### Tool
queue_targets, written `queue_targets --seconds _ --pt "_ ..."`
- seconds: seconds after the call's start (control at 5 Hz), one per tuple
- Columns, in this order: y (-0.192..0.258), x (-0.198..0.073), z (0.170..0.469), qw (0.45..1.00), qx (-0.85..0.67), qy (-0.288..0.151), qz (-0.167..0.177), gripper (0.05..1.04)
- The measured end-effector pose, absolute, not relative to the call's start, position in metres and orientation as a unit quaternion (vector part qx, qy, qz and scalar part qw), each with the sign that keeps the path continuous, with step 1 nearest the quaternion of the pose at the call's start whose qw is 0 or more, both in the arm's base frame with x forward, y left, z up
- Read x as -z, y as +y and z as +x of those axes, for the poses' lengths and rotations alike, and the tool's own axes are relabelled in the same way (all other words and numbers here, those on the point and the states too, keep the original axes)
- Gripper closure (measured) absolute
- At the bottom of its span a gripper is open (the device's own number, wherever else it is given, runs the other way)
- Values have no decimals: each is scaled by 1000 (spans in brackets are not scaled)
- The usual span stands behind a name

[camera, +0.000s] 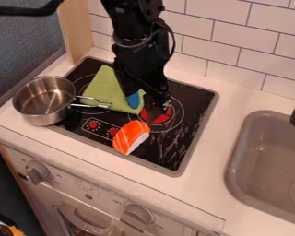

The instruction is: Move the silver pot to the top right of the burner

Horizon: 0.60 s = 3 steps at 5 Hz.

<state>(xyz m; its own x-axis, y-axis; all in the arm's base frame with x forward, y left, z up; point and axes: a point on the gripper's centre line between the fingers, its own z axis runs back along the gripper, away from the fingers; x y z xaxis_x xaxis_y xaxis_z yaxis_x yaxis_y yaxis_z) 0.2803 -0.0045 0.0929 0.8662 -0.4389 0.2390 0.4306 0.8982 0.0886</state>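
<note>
My gripper [151, 100] hangs low over the middle of the black burner top [190, 96], right of the green cloth and above a red-marked ring. The silver pot [34, 112] is upright at the left, partly over the burner's left edge and partly over the white counter. Its handle points right and reaches the lower edge of the green cloth. A clear gap separates my gripper from the pot and its handle. Part of the cooking surface is hidden behind my arm.
The green cloth [103, 89] lies on the burner's left half, with a blue patch [132, 100] beside my gripper. An orange-and-white sushi toy [131, 137] sits at the front. The sink [261, 161] is at right; a tiled wall [242, 32] stands behind.
</note>
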Motion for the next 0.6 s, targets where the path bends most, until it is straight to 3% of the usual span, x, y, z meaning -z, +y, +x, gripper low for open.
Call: queue_targets --seconds 0.2,0.6 --pt "-4 -85 277 967 228 -113 13 82" --pt "40 -82 271 964 255 -61 37 82"
